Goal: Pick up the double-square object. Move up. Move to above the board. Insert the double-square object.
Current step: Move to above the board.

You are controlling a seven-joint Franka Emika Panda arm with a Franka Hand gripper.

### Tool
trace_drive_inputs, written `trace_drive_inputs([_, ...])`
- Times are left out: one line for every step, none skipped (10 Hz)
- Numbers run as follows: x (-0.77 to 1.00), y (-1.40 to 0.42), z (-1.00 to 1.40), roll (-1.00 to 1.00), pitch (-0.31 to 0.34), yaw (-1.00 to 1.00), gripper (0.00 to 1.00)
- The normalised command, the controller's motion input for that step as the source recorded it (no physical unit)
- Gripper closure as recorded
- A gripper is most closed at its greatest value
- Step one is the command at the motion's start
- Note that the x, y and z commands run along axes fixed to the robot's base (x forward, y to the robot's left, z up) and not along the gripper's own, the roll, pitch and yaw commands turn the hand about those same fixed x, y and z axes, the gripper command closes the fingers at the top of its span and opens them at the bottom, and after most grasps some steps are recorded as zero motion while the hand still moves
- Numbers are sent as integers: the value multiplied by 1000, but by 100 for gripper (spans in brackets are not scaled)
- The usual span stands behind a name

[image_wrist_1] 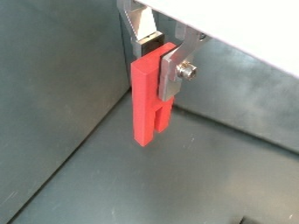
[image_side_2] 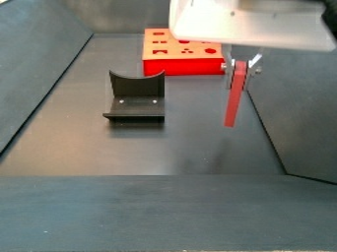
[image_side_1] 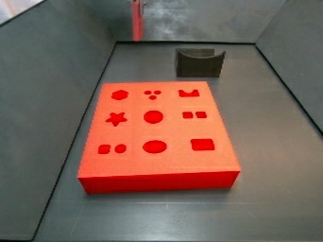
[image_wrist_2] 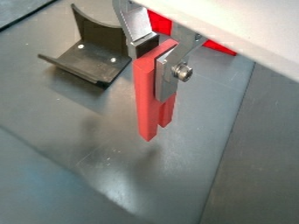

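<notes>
The double-square object [image_wrist_1: 146, 105] is a thin salmon-red bar that hangs upright. My gripper [image_wrist_1: 158, 59] is shut on its upper end, one silver finger on each side. Both wrist views show this, with the bar [image_wrist_2: 151, 101] in the gripper [image_wrist_2: 159, 54]. In a side view the gripper [image_side_2: 241, 65] holds the bar [image_side_2: 234, 96] over the dark floor, right of the fixture and nearer than the board [image_side_2: 198, 66]. The bar's lower end is well above the floor. The board [image_side_1: 151, 166] lies flat with shaped cut-outs. The bar [image_side_1: 136, 21] shows faintly at the far wall.
The dark fixture [image_side_2: 134, 96] stands on the floor to one side of the bar; it also shows in a side view [image_side_1: 199, 62] and a wrist view [image_wrist_2: 87, 54]. Grey walls enclose the floor on the sides. A strip of the board [image_wrist_2: 219, 45] shows behind the fingers.
</notes>
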Motion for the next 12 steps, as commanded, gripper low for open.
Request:
trace_drive_inputs([72,37,1000,361,255,135,100])
trace_drive_inputs([65,32,1000,238,174,96,100])
trace_drive_inputs([61,31,1000,190,140,80,100])
trace_drive_inputs([55,26,1000,138,97,60,100])
trace_drive_inputs([51,21,1000,131,87,50,100])
trace_drive_inputs([46,16,1000,131,85,42,100])
trace_drive_inputs([40,11,1000,129,86,35,100])
trace_drive_inputs([39,4,1000,124,85,34,100])
trace_drive_inputs([35,0,1000,117,87,34,100])
trace_drive_inputs([28,-8,956,109,86,34,100])
trace_drive_inputs([20,-11,789,104,87,34,100])
trace_drive_inputs([18,-12,623,98,87,34,100])
